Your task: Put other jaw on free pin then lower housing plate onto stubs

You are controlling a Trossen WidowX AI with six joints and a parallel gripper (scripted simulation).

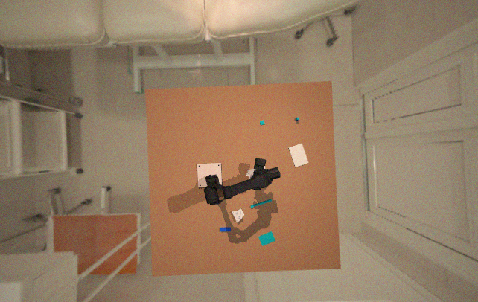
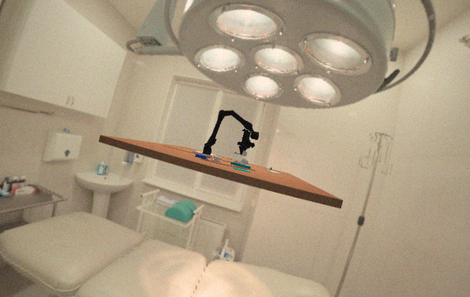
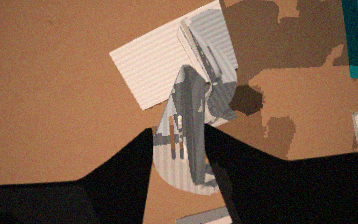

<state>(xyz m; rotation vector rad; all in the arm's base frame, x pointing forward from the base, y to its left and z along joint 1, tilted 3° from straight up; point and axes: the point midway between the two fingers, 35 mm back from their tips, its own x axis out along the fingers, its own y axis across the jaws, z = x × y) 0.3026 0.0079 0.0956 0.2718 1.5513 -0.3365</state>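
My gripper (image 3: 177, 131) (image 2: 241, 151) is shut on a grey-white jaw with a rounded end, two slots and an upright ridge. The held jaw (image 3: 172, 172) hangs above the table, just short of the white base (image 3: 135, 65) in the wrist view and partly overlapping the parts there. The other jaw (image 3: 222, 47) is on the base. The pins and gear teeth cannot be made out, and in the overhead view the arm hides most of the base. A small white plate with two round marks (image 1: 237, 215), apparently the housing plate, lies apart on the table.
A teal bar (image 1: 260, 203) (image 3: 356, 40) lies between the arm and a teal rectangle (image 1: 266, 238). A blue block (image 1: 225, 229) is near the small plate. A white rectangle (image 1: 298, 155) lies to the right. A teal cube (image 1: 262, 122) and small teal piece (image 1: 297, 118) are at the back.
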